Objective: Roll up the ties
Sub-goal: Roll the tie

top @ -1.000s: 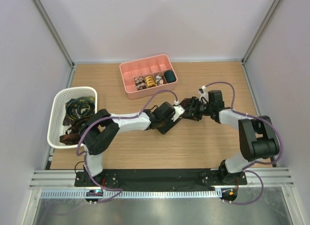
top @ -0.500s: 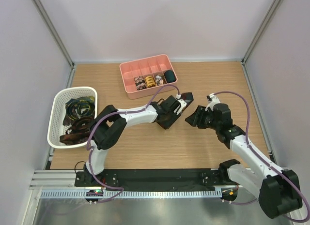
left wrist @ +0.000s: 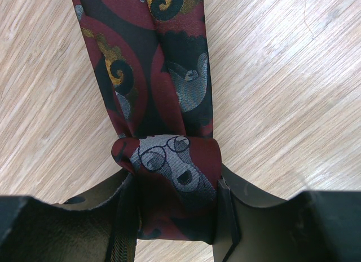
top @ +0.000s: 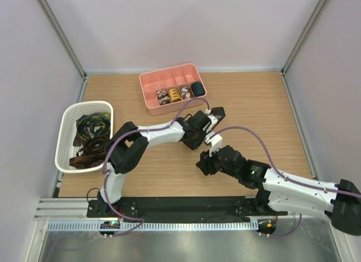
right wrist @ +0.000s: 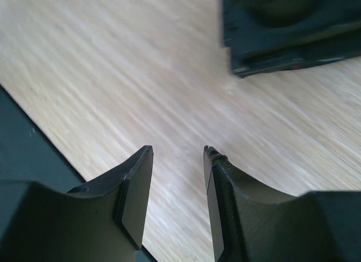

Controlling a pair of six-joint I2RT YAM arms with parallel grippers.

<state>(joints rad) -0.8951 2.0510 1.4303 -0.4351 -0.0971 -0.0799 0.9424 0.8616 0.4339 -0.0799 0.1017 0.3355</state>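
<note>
The left claw has its two fingers closed on the necktie. It pinches the sides of a small first turn of fabric at the lower middle of the left wrist view. The burgundy fold, with a grey bespectacled face on it, sits squeezed between the pads. Gripping the roll by its flanks looks meant to stop the turn springing open while more length is wound on. From that fold the rest of the necktie runs flat along the tabletop toward the top of the frame. It is laid fairly straight, which should let it feed in evenly.

The right claw is parted a moderate way and holds nothing; only bare wood grain shows between its fingers. In the overhead view it hangs low at centre frame, just below the left arm's wrist and clear of the fabric. I judge it is moving round to the rolled end by the left claw. The dark block at the upper right of the right wrist view is too blurred to name.

Further out, the pink divided tray at upper centre has four finished coils in its near row, and this roll likely goes there too. The white mesh basket at the left edge holds a heap of loose ties not yet rolled, so the job seems around midway.
</note>
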